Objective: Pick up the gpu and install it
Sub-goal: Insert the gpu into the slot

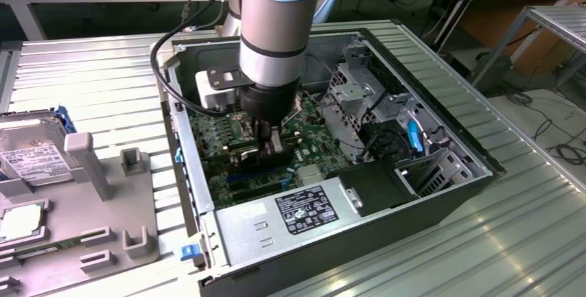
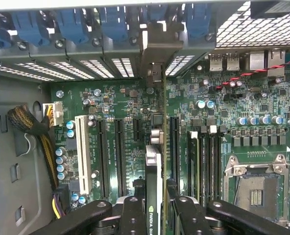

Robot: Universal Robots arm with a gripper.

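The gripper (image 2: 153,215) was clamped on the gpu (image 2: 153,171), holding the card on edge between its fingers (image 2: 133,215), low inside the open computer case (image 1: 458,139). In the exterior view the arm (image 1: 274,29) reached straight down into the case, with the gripper just above the motherboard (image 1: 316,115), near the middle of the board. From the wrist view, the card stood in line with the expansion slots (image 2: 119,152), its metal bracket (image 2: 157,46) up at the rear slot openings of the case.

Whether the card's edge had entered a slot could not be told. The risk, as I judged it, was misalignment: if the card sat slightly beside or tilted against its slot, pressing down could jam the edge connector or flex the board. The bracket could also catch on the rear frame and stop the card from seating evenly.
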